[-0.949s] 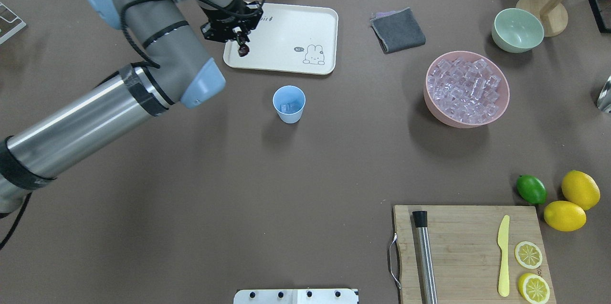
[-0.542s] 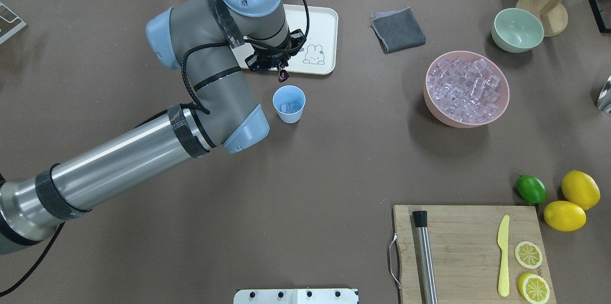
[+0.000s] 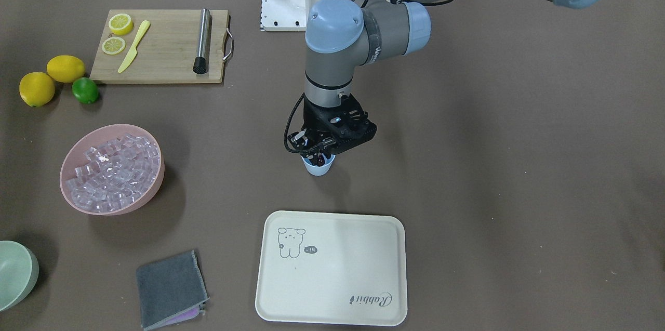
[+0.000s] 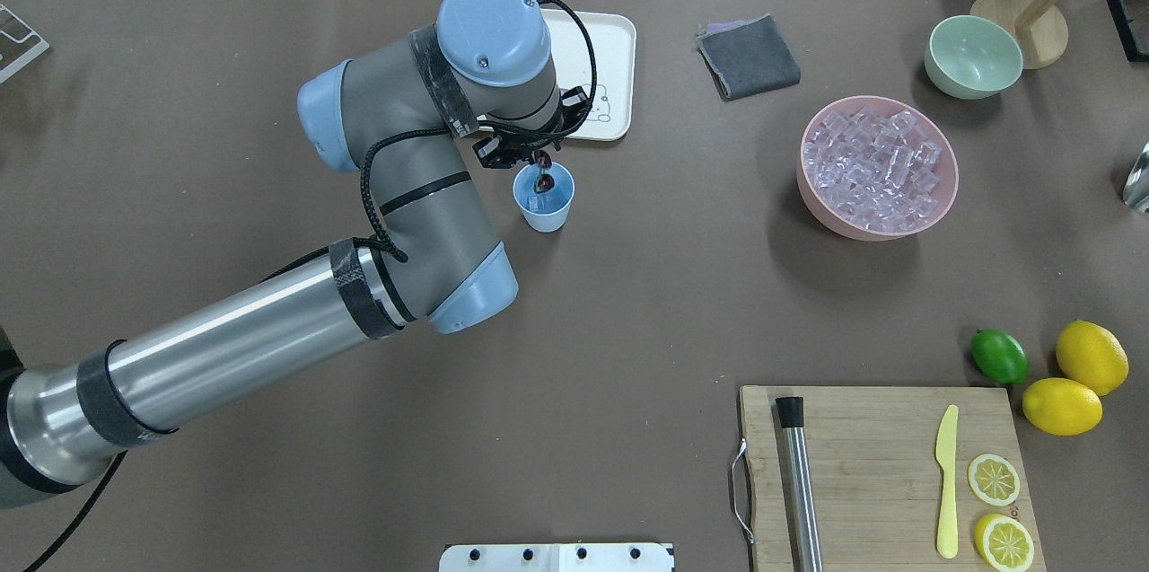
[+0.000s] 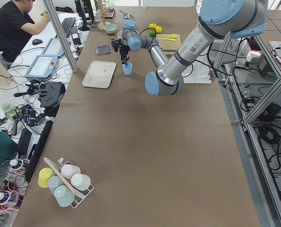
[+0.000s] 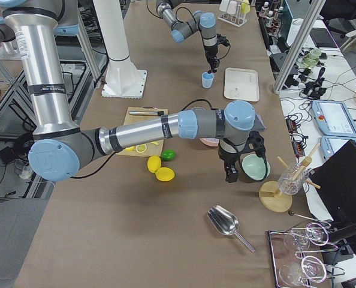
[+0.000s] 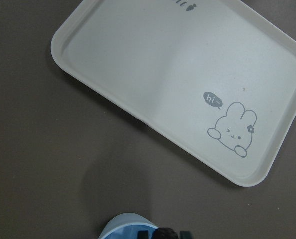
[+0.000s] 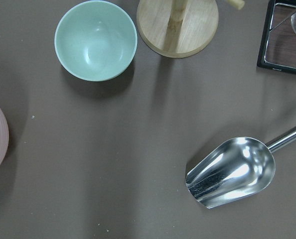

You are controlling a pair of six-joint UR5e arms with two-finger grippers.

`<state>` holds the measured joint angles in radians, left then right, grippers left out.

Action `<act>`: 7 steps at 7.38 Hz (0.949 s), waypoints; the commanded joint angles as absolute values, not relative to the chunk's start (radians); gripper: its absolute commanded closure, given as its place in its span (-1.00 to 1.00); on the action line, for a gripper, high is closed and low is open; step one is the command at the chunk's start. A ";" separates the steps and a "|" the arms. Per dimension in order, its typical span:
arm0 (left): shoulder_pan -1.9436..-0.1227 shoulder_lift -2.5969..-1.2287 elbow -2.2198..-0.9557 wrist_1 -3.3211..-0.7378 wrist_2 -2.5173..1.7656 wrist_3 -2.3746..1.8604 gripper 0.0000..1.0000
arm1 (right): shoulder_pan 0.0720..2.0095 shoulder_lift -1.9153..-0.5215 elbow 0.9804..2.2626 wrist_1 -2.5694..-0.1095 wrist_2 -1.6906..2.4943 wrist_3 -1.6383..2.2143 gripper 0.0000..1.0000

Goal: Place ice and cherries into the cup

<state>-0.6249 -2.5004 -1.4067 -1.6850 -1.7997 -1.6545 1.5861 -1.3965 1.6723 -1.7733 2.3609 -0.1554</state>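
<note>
The light-blue cup (image 4: 549, 213) stands mid-table, just in front of the tray, with a clear ice cube (image 4: 536, 205) in its bottom. My left gripper (image 4: 539, 162) hangs right over the cup's mouth, starting to open around the dark cherries (image 4: 543, 182), which dangle within the rim. In the front-facing view the same gripper (image 3: 320, 153) covers most of the cup (image 3: 317, 169). More ice (image 4: 878, 166) fills the pink bowl (image 4: 812, 195) to the right. My right gripper (image 6: 229, 174) hovers by the pale green bowl; I cannot tell whether it is open or shut.
A cream tray (image 4: 606, 42) lies behind the cup, a grey cloth (image 4: 749, 57) to its right. The pale green bowl (image 4: 973, 57) and a metal scoop (image 8: 232, 172) sit at far right. A cutting board (image 4: 880, 473) carries a muddler, knife and lemon slices, with a lime (image 4: 999, 356) and lemons beside it.
My left gripper has carried the cherries off the tray, towards me and to the right. It now hangs over the cup's mouth.
</note>
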 commanded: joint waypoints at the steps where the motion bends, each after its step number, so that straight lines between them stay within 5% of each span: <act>1: -0.623 -2.438 -1.483 -1.681 -1.802 -1.644 -0.96 | 1.586 -1.399 1.672 -1.775 2.361 -0.156 -0.99; 5: -0.940 -2.111 -1.774 -1.473 -2.119 -1.189 -0.96 | 1.586 -1.399 1.670 -1.784 2.362 -0.155 -0.99; 7: -1.211 -1.899 -1.776 -1.473 -2.286 -0.745 -0.96 | 1.586 -1.397 1.671 -1.783 2.361 -0.156 -0.99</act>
<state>-1.0377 -2.0401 -1.7667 -1.4778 -2.1786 -1.0331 1.5862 -1.3991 1.6715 -1.7834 2.3626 -0.1553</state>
